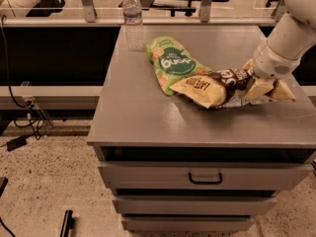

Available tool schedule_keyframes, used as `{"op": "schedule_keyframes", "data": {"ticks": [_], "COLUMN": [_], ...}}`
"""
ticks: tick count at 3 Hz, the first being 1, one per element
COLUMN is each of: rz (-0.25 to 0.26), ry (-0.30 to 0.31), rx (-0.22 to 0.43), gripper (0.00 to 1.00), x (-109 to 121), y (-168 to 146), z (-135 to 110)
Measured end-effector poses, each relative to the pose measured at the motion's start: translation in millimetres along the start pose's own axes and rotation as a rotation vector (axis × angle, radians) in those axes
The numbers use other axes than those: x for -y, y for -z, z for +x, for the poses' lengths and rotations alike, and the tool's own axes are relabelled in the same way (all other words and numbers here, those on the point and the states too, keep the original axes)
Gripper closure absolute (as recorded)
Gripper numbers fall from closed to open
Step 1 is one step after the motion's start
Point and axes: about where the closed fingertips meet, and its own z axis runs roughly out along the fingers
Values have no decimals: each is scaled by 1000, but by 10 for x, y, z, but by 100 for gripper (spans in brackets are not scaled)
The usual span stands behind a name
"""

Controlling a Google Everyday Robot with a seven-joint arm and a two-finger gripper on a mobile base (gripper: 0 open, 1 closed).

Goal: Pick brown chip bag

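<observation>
Hand (268,90) at right of tabletop (143,117) grips brown chip bag (210,87) by right end, its long axis running left.

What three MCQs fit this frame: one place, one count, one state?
1. Where over the cabinet is the gripper?
A. left edge
B. right side, at the brown bag's right end
C. back left corner

2. How many snack bags lie on top?
A. one
B. two
C. three

3. The bottle is:
A. upright, cap on
B. lying on its side
C. crushed flat

Key:
1. B: the gripper sits against the brown bag's right end.
2. B: only the green bag and the brown bag are there.
3. A: it stands at the back with its white cap on top.
</observation>
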Motion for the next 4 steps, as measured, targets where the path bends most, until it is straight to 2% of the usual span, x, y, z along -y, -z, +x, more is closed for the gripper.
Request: {"op": "schedule_keyframes", "data": {"ticks": [1, 2, 3, 4], "rz": [0, 17, 84, 143], "ry": [0, -7, -24, -13], "rx": [0, 31, 138, 196], "gripper": [100, 100, 100, 100], "x": [0, 18, 75, 142], "y": [1, 197, 850, 1196], "z": [0, -35, -177, -324]}}
